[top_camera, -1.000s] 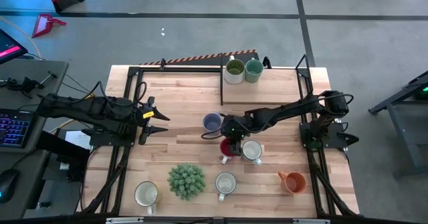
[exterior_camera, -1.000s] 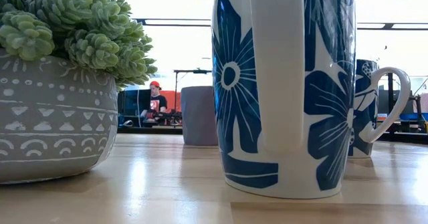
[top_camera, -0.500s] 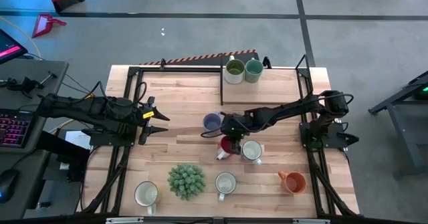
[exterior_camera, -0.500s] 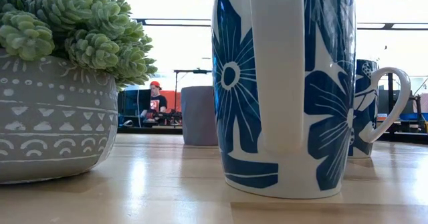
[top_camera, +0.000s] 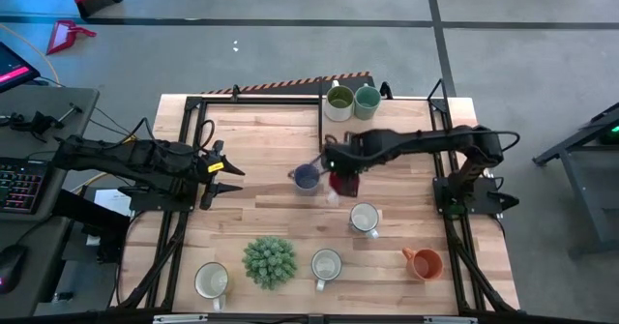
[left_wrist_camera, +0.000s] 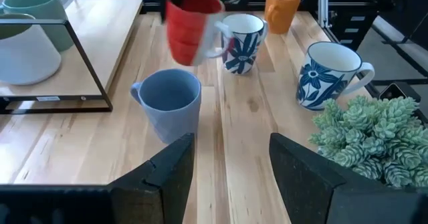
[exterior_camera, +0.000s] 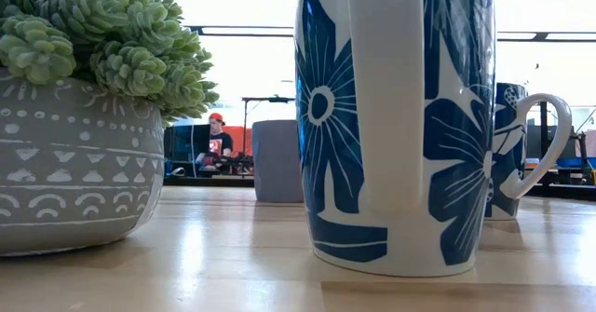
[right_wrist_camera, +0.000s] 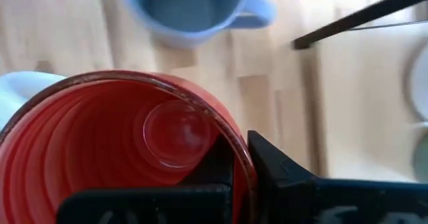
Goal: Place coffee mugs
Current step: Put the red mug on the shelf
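We see the right gripper (top_camera: 340, 177) near the middle of the table (top_camera: 261, 140), its jaws closed on the rim of the red ribbed ceramic mug (top_camera: 343, 182): one jaw is inside the mug and one outside. The mug hangs above the wood, as the left wrist view shows. Just beside it stands the blue-grey ceramic mug (top_camera: 307, 177). On the raised wooden platform (top_camera: 387, 135) at the far edge stand the olive green mug (top_camera: 338, 100) and the teal green mug (top_camera: 368, 100), touching each other; the rest of the platform is bare.

Toward the near edge we see a white mug with blue flowers (top_camera: 364, 218), a second such mug (top_camera: 326, 264), a cream mug (top_camera: 211, 279) and the spiky green potted plant (top_camera: 269, 261). The orange mug (top_camera: 424, 262) is near the right edge.

The left gripper (top_camera: 227, 175) waits at the left edge, its jaws part open and empty.
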Robot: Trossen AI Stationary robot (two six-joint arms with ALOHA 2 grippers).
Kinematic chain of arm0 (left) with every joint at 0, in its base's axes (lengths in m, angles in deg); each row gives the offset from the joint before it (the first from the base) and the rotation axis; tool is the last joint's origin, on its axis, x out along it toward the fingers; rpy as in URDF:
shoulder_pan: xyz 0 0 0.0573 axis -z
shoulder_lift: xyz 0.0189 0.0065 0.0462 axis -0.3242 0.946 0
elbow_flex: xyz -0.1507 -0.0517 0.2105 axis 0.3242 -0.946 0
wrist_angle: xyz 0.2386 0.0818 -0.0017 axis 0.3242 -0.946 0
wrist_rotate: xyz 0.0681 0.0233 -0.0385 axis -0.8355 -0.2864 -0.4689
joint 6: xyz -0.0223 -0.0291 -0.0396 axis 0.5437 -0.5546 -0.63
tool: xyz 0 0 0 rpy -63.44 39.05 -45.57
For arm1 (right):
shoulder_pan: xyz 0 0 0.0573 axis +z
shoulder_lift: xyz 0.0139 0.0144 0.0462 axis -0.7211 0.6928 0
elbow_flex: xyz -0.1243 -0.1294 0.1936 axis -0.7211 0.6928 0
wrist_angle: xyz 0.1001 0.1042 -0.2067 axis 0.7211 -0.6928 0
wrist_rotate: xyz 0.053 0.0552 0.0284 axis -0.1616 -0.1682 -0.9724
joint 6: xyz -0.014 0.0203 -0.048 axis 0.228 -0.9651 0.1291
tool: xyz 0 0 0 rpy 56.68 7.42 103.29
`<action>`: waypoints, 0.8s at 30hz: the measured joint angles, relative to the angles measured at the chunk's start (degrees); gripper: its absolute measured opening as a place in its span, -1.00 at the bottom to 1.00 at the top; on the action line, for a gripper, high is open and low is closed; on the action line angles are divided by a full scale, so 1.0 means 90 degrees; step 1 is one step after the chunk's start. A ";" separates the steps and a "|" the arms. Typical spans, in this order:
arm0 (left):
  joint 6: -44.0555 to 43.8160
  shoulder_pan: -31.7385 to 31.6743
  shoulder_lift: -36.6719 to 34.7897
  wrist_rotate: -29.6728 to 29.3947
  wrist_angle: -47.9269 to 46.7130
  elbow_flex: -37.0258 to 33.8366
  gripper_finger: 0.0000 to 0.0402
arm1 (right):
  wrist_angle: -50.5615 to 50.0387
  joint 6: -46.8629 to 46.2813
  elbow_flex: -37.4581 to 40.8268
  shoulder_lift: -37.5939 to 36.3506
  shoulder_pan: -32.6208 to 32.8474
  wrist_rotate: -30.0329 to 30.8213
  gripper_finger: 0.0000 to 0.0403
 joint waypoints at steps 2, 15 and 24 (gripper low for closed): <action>-0.0002 0.0002 0.0000 0.0000 -0.0007 0.0000 -0.09 | 0.0039 0.0070 -0.0058 -0.0001 -0.0256 -0.0009 -1.00; -0.0053 0.0002 0.0000 0.0061 -0.0007 0.0000 -0.09 | 0.0198 0.0585 0.0434 0.0001 -0.2117 -0.0514 -1.00; -0.0051 0.0002 0.0000 0.0064 -0.0005 0.0000 -0.09 | 0.0951 0.0262 0.0447 0.0021 -0.2724 -0.0569 -1.00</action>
